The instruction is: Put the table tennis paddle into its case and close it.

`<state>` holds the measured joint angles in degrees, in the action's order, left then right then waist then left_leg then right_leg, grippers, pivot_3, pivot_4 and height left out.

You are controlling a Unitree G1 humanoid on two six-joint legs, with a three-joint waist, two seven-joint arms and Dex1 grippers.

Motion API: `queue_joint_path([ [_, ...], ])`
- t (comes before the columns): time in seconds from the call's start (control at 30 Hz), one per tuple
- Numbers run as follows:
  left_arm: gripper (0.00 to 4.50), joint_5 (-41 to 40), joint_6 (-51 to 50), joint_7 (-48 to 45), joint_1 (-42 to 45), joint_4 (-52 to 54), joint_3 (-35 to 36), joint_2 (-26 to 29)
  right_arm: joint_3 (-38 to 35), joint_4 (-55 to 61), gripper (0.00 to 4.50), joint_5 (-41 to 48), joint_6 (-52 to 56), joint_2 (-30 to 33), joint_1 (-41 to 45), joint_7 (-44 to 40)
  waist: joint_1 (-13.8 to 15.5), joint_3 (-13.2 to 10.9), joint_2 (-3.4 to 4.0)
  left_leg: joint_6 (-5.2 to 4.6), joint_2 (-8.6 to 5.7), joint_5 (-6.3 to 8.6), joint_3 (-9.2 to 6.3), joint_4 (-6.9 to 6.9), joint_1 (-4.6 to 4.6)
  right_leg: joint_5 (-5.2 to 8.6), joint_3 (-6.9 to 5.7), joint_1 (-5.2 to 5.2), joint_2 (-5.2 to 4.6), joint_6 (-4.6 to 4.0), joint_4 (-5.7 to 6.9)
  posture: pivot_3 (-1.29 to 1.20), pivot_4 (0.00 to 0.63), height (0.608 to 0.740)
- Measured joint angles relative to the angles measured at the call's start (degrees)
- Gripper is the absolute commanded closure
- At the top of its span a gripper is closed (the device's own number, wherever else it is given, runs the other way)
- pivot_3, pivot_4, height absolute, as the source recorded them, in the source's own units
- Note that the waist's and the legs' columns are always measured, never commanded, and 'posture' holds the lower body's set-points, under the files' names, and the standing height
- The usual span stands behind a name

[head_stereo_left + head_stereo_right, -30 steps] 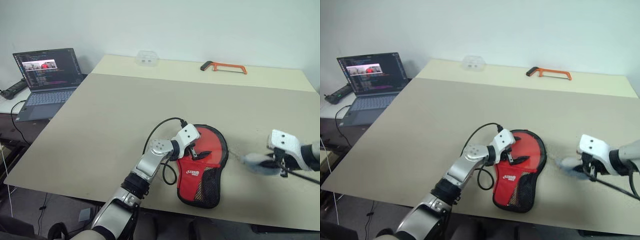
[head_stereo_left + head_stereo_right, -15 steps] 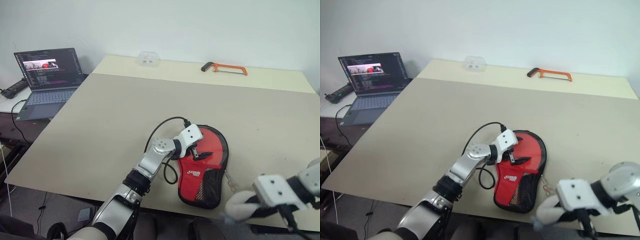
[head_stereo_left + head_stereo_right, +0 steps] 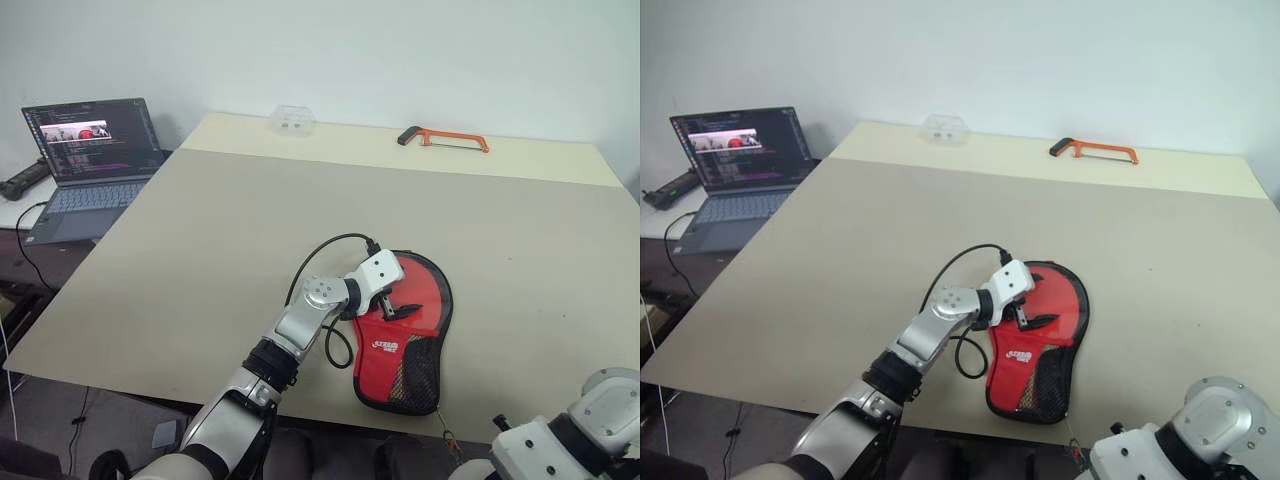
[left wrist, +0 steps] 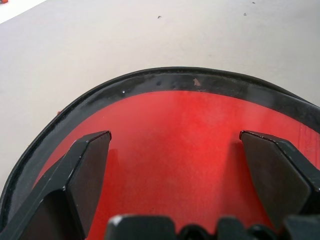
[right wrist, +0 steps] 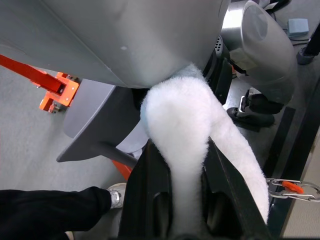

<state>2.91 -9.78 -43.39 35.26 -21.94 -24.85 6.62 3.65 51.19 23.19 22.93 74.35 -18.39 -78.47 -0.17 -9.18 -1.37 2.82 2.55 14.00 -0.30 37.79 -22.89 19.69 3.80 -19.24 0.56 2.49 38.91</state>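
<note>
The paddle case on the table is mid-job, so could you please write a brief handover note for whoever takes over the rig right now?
Left gripper: fingers open, spread over the round end of the case.
Right gripper: shut on a white fluffy tag, off the near edge of the table; a metal clip hangs beside it.
Case: flat, red side up, looks closed.
Paddle: presumably inside; I cannot confirm.
To do: check the zip is fully shut, then release.

One case [image 3: 405,325], one hacksaw [image 3: 443,138], one laptop [image 3: 88,160], one clear box [image 3: 292,118].
</note>
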Motion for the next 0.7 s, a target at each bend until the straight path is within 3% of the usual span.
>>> queue_joint_path([
  [0.07, 0.00, 0.00, 0.00, -0.01, 0.09, -0.06, -0.01, 0.09, 0.08, -0.40, 4.30, 0.31, 0.17, -0.22, 1.71, -0.03, 0.00, 0.01, -0.06, 0.00, 0.00, 0.01, -0.02, 0.00, 0.00, 0.00, 0.01, 0.00, 0.00, 0.00, 0.00, 0.00, 0.150, 0.740],
  [0.27, 0.00, 0.23, 0.01, 0.21, 1.05, -0.97, 0.01, 0.48, -0.87, -15.05, 4.31, 5.14, 3.90, -5.14, 18.49, 0.10, -0.34, -0.07, -0.27, -0.01, 0.03, 0.01, -0.11, 0.00, 0.13, -0.03, 0.09, 0.07, -0.01, -0.02, 0.00, 0.00, 0.150, 0.740],
  [0.47, 0.00, 0.19, -0.11, 0.07, 0.61, -0.13, 0.37, 0.56, 1.11, -23.36, 4.31, 4.44, 6.82, -8.58, 24.10, 1.51, -0.27, -0.07, -0.27, -0.02, 0.04, 0.01, -0.18, -0.02, 0.02, -0.16, 0.09, -0.03, 0.00, -0.27, -0.01, 0.00, 0.150, 0.740],
  [0.7, 0.00, -1.31, -2.52, -2.27, -0.38, 4.00, 1.95, 3.58, 4.86, -30.19, 1.99, -1.14, 3.45, -6.73, 24.50, -1.83, -0.78, -0.18, -0.17, -0.02, 0.05, 0.02, -0.15, -0.03, 0.02, -0.16, 0.11, -0.08, 0.04, -0.27, 0.01, 0.00, 0.150, 0.740],
])
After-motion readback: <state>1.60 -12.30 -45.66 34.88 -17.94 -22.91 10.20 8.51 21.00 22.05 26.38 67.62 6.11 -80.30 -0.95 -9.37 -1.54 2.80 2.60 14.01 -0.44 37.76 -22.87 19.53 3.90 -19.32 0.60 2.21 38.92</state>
